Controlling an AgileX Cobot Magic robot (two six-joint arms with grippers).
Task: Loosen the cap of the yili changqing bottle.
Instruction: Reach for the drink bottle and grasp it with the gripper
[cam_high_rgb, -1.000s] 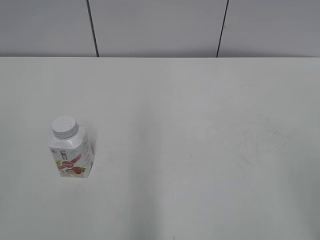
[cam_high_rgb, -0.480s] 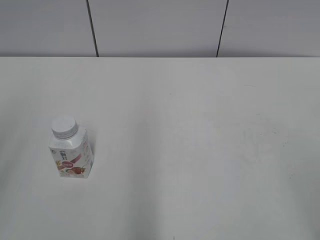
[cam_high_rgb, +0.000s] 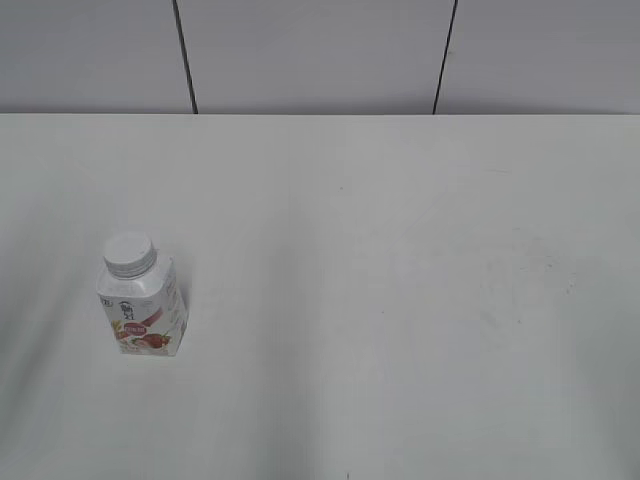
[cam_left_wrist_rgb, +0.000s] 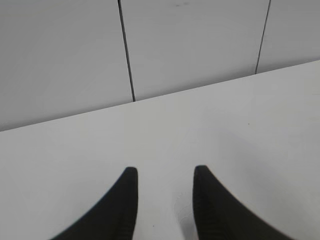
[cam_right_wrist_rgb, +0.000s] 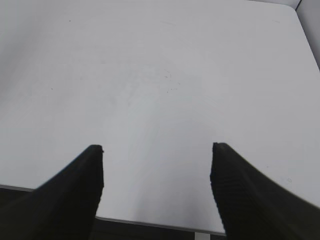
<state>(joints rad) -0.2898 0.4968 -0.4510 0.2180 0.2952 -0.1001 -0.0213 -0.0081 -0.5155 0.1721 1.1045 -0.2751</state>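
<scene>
The bottle (cam_high_rgb: 143, 308) stands upright on the left part of the table (cam_high_rgb: 400, 300), well away from the far edge, with nothing touching it. Its white cap (cam_high_rgb: 130, 253) sits on the neck, flat top up and ribbed side showing. The label is pink-red with a strawberry picture low on the front; there is a small dark mark and some writing above it, but the print is too small to read, so no brand can be made out.

Neither arm appears in the exterior view. In the left wrist view the left gripper (cam_left_wrist_rgb: 162, 172) hangs over bare table, facing the grey panelled wall (cam_left_wrist_rgb: 65, 55); its two dark fingers stand partly apart with nothing between them. In the right wrist view the right gripper (cam_right_wrist_rgb: 156, 148) is spread wide over bare table near the front edge, also empty. Both grippers' fingers are cut off by the bottom of the frame. The bottle shows in neither wrist view.
</scene>
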